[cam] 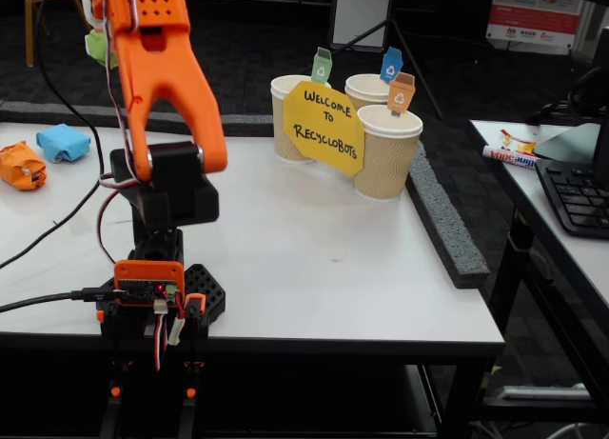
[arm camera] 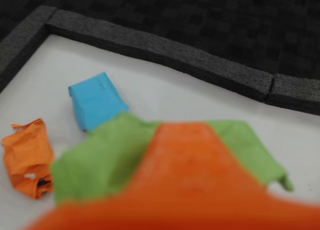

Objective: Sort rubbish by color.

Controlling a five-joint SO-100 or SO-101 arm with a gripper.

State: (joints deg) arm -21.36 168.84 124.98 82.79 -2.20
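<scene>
In the wrist view, the green wad (arm camera: pixel 100 162) spreads out under and to both sides of my blurred orange gripper (arm camera: pixel 184 132), which is shut on it. The fixed view shows this green wad (cam: pixel 95 47) held high above the table's far left, at the gripper (cam: pixel 95 25), which is mostly hidden behind the arm. The light blue wad (arm camera: pixel 95 101) and the orange wad (arm camera: pixel 27 157) lie on the white table below. They sit side by side at the table's far left edge in the fixed view, blue wad (cam: pixel 63 142) behind orange wad (cam: pixel 21 166).
Three paper cups stand at the back right: one with a green tag (cam: pixel 285 115), one with a blue tag (cam: pixel 366 89), one with an orange tag (cam: pixel 388 153). A yellow sign (cam: pixel 324 127) leans on them. Dark foam strips (arm camera: pixel 165 53) edge the table. The arm's base (cam: pixel 152 287) stands at the front.
</scene>
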